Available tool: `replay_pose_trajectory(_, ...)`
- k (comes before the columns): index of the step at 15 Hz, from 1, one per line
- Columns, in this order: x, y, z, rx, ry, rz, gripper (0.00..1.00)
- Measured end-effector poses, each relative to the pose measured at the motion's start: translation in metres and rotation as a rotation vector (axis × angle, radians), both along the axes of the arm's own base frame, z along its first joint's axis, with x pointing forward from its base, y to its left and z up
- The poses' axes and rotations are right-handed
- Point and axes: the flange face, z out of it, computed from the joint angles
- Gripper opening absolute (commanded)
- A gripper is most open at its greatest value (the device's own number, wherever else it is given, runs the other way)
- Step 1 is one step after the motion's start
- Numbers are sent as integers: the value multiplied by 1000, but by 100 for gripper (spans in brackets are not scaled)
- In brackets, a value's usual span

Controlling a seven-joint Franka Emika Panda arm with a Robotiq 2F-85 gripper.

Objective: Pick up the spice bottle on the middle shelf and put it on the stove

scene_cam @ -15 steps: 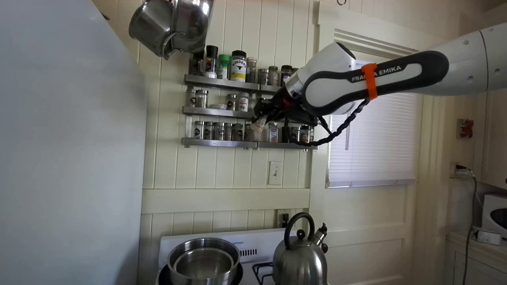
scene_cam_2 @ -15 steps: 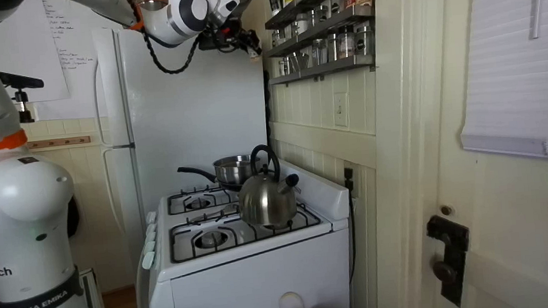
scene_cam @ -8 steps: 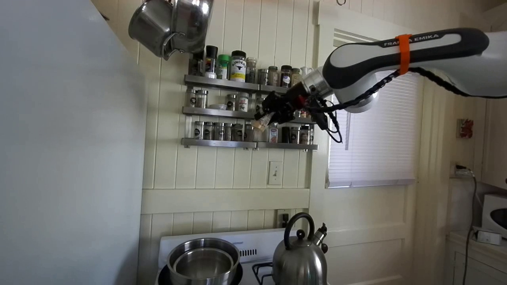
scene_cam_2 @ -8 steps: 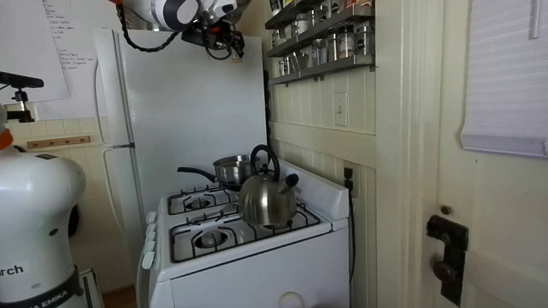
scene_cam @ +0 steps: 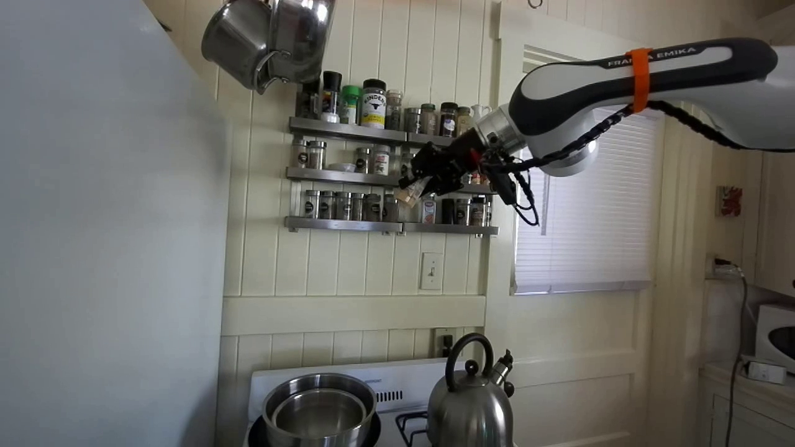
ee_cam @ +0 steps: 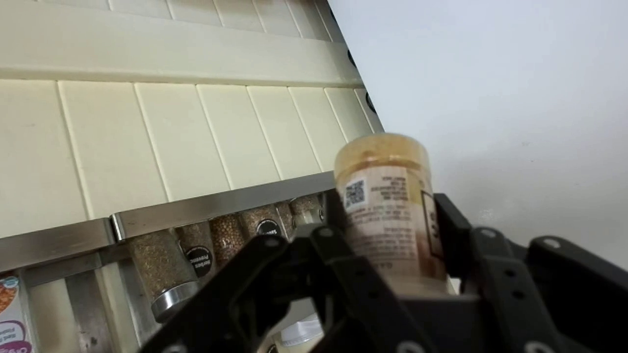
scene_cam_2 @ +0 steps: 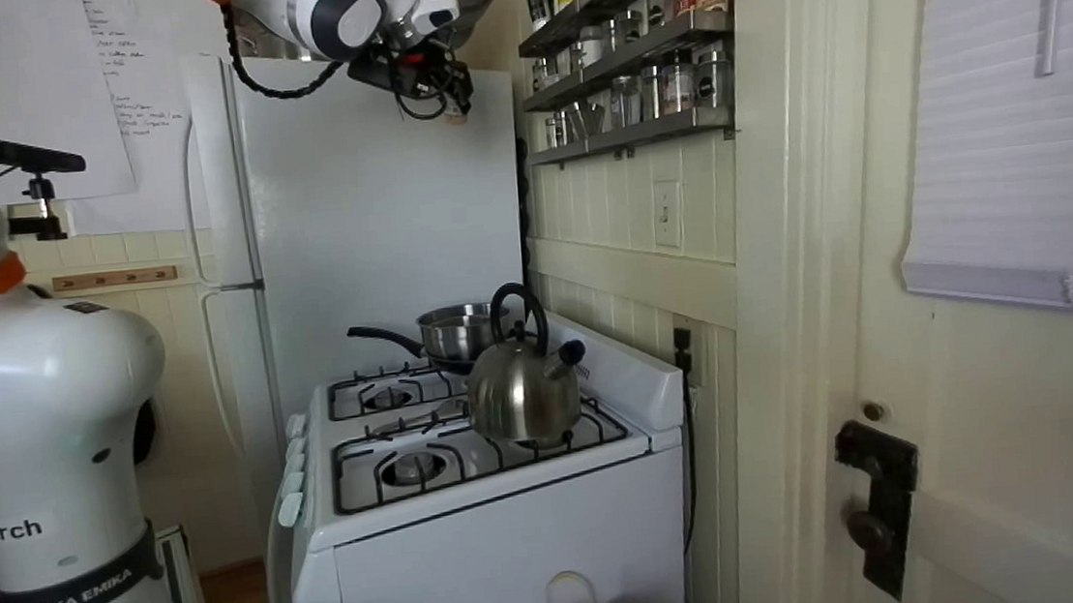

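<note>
The spice bottle (ee_cam: 387, 211), pale with a cream printed label and a yellowish end, is between the fingers of my gripper (ee_cam: 395, 223). Both fingers press on its sides. In both exterior views the bottle (scene_cam: 407, 195) (scene_cam_2: 455, 117) sticks out tilted below the dark gripper (scene_cam: 417, 185) (scene_cam_2: 459, 102), off the rack and in front of it. The middle shelf (scene_cam: 338, 176) is partly hidden behind the gripper; it also shows in an exterior view (scene_cam_2: 632, 61). The white stove (scene_cam_2: 508, 527) stands well below; its back panel (scene_cam: 397, 375) shows too.
A kettle (scene_cam_2: 525, 395) and a pot (scene_cam_2: 457, 333) stand on the stove. The white fridge (scene_cam_2: 384, 218) rises beside it. The top shelf (scene_cam: 348, 129) and bottom shelf (scene_cam: 345, 223) carry several jars. Metal pots (scene_cam: 267, 43) hang above, left of the rack.
My gripper, with the bottle in it, has moved back away from the rack and slightly changed its tilt. Most of this happened in the first half second; since then it has moved only slightly.
</note>
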Motion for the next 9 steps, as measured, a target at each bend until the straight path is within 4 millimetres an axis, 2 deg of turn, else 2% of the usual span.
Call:
replay_pose_trajectory(1,-2,7,-5,-12,12,11,22)
replay_pose_trajectory(3,-10,28,-29,-45,66,47,22)
replay_pose_trajectory(6,-24,56,-84,-102,170,98,22)
replay_pose_trajectory(9,-33,63,-131,-147,242,122,22)
